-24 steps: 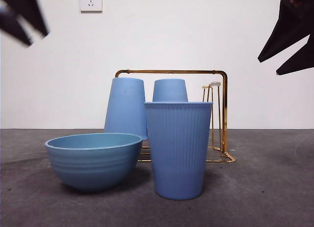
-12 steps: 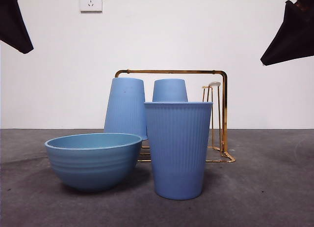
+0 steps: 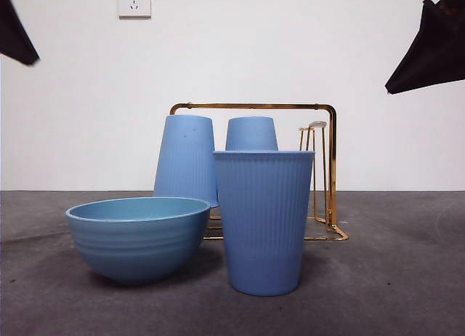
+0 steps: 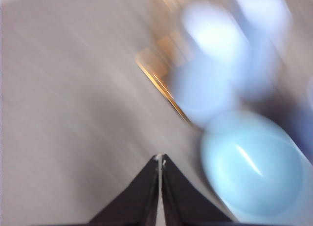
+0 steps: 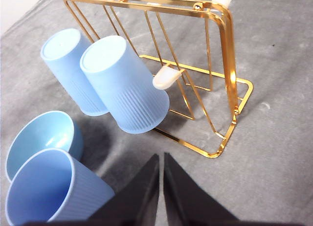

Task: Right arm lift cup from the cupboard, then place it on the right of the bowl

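A tall ribbed blue cup (image 3: 264,220) stands upright on the table, right beside the low blue bowl (image 3: 138,234) and on its right in the front view. Two more blue cups (image 3: 187,158) (image 3: 251,134) sit upside down on the gold wire cupboard (image 3: 332,169) behind. My right gripper (image 5: 161,156) is shut and empty, raised above the upright cup (image 5: 49,192), the bowl (image 5: 44,135) and the cupboard (image 5: 230,89). My left gripper (image 4: 160,158) is shut and empty; its view is blurred, with the bowl (image 4: 254,167) close by.
Black arm tips show at the top left corner (image 3: 14,30) and top right corner (image 3: 432,49) of the front view, high above the table. Several cupboard pegs with white caps are bare. A wall socket (image 3: 134,0) is on the white wall.
The top-left arm tip has drawn back toward the corner. The top-right tip went from two prongs to one dark shape. Cups, bowl and cupboard have not moved.
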### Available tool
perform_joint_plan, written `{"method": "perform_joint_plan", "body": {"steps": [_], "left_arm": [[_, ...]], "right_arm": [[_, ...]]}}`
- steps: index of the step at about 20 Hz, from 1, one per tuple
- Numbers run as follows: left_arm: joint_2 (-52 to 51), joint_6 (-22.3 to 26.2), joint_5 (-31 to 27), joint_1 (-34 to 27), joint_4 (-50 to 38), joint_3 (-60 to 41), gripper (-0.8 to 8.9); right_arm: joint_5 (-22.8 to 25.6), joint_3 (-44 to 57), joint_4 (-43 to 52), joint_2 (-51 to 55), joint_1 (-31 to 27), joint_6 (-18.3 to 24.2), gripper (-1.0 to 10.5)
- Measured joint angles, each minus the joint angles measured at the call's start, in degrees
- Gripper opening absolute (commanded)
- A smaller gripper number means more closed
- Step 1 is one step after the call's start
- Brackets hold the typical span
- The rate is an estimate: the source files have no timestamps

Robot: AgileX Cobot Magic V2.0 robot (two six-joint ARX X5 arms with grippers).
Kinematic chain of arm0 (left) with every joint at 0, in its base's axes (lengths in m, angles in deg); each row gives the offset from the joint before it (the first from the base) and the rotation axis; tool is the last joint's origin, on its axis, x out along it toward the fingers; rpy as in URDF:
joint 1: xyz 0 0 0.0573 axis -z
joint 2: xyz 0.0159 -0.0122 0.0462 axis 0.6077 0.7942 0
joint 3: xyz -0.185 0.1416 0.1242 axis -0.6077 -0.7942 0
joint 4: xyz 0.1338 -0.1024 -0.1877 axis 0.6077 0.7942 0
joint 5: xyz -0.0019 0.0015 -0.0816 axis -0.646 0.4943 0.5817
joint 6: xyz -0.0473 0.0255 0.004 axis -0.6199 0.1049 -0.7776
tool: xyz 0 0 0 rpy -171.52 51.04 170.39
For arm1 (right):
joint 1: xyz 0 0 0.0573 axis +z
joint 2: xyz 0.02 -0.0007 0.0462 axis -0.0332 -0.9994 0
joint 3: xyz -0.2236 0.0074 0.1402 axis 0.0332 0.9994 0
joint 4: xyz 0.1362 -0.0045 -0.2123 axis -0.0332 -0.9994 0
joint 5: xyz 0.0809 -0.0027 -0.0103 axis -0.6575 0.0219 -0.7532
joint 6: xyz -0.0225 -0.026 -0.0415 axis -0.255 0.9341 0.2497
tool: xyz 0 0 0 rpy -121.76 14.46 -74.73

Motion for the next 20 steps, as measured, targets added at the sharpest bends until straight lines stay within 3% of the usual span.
{"method": "perform_joint_plan", "body": {"steps": [3,5,8,11,20], "left_arm": [[-15.3,-8.0,-5.6,-5.3,-25.6,-19.0,0.08],[-26.1,-11.8,-9.1,-8.3,-32.2,-30.5,0.08],[-40.3,-13.9,-9.7,-11.7,-29.6,-41.0,0.08],[-47.7,-13.9,-10.8,-13.0,-27.9,-44.7,0.08],[-50.8,-15.1,-12.0,-13.0,-26.3,-46.8,0.08]], "right_arm": [[0.0,0.0,0.0,0.0,0.0,0.0,0.2],[0.0,0.0,0.1,0.0,0.0,0.0,0.2],[0.0,0.0,0.1,0.0,0.0,0.0,0.2],[0.0,0.0,0.1,0.0,0.0,0.0,0.2],[0.0,0.0,0.3,0.0,0.0,0.0,0.2]]}}
